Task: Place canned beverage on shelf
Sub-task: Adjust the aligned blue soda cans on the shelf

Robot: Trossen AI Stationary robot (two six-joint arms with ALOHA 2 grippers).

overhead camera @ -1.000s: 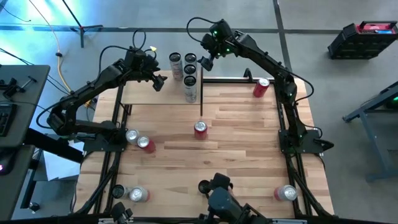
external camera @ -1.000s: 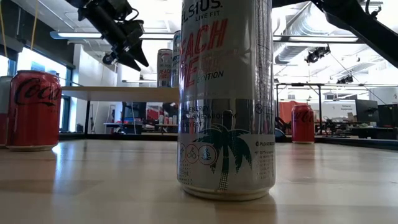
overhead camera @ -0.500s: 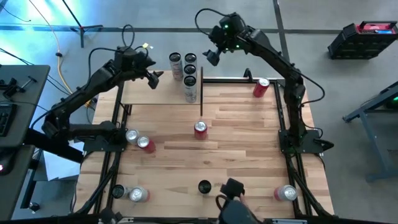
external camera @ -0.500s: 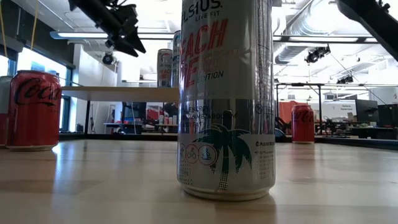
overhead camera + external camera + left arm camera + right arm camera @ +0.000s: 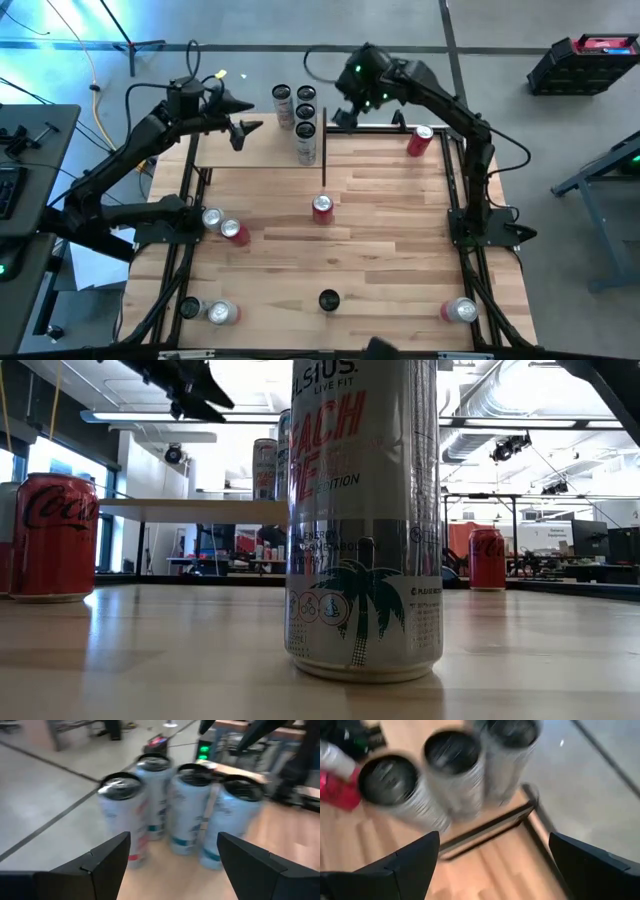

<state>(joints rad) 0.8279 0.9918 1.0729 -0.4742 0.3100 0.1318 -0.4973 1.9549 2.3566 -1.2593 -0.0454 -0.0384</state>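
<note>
Upper centre of the high view, tall silver cans (image 5: 303,122) stand clustered on the shelf (image 5: 255,152). Left gripper (image 5: 243,127) and right gripper (image 5: 340,118) flank them, the left part open, the right wide open, both empty.

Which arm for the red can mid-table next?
Probably right: the right gripper is open and empty, and nearer the red can. The left gripper, part open, hangs beyond the tall silver cans.
</note>
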